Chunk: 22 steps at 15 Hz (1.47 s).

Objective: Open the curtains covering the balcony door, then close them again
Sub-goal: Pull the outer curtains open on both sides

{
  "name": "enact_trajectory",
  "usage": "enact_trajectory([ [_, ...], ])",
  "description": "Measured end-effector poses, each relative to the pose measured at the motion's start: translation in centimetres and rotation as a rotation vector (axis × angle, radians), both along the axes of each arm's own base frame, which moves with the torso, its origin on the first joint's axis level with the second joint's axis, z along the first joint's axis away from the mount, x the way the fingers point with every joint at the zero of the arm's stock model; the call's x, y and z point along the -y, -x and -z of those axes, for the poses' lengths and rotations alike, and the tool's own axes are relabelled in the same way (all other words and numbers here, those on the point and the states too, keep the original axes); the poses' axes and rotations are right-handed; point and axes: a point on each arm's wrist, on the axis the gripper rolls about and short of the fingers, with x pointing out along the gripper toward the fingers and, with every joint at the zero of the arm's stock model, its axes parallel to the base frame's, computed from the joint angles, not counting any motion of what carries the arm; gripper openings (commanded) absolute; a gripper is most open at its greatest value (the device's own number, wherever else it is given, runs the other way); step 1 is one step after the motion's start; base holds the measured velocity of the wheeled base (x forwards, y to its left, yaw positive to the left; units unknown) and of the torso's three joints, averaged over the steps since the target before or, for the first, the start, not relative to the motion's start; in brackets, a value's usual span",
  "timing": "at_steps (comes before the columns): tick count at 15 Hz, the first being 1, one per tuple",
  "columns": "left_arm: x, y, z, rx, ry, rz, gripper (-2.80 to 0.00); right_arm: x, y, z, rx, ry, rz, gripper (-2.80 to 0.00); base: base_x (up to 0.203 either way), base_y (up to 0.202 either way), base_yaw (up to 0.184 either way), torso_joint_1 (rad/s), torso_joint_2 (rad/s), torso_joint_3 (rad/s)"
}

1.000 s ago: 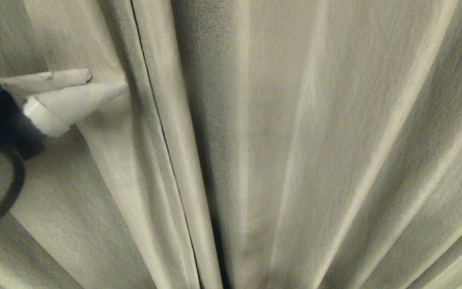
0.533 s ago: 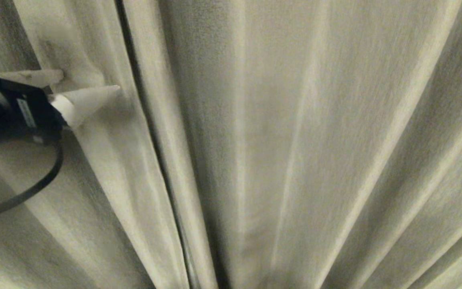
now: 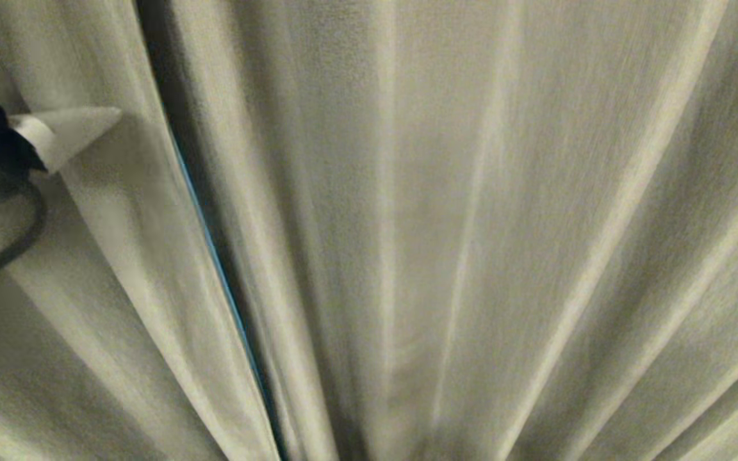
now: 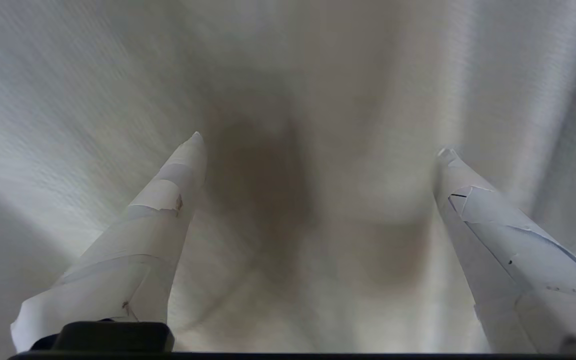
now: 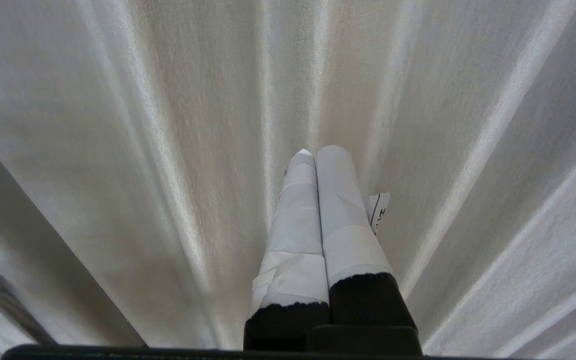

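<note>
I see cream curtains (image 3: 471,224) filling the view, a narrow gap (image 3: 215,256) between panels. Left claw (image 4: 318,150) spread against fabric; right claw (image 5: 313,160) pressed together.

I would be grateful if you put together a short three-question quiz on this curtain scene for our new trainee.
1. True or false: the left gripper has its jaws shut on the curtains.
2. Which gripper has its jaws pressed together: (a) left, (b) right?
3. Fill in: between the two curtain panels in the head view runs a narrow ____ slit.

Key
1. False: the jaws stand wide apart with only fabric ahead of them.
2. (b): the right gripper.
3. Blue.
</note>
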Motion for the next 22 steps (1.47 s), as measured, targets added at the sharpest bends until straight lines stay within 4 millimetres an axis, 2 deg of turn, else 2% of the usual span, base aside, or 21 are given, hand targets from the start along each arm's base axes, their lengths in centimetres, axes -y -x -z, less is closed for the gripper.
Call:
enact_trajectory([
  [5, 0.1, 0.6, -0.7, 0.021, 0.016, 0.032, 0.0, 0.0, 0.0, 0.0, 0.0, 0.0, 0.0, -2.8, 0.0, 0.0, 0.0, 0.0, 0.0, 0.0],
  [9, 1.4, 0.1, -1.2, 0.027, 0.077, 0.094, 0.0, 0.0, 0.0, 0.0, 0.0, 0.0, 0.0, -2.8, 0.0, 0.0, 0.0, 0.0, 0.0, 0.0],
  [17, 5.0, -4.4, -1.9, 0.076, 0.118, 0.123, 0.0, 0.0, 0.0, 0.0, 0.0, 0.0, 0.0, -2.8, 0.0, 0.0, 0.0, 0.0, 0.0, 0.0],
  [22, 6.2, -6.8, -1.0, 0.062, 0.099, 0.093, 0.0, 0.0, 0.0, 0.0, 0.0, 0.0, 0.0, -2.8, 0.0, 0.0, 0.0, 0.0, 0.0, 0.0],
])
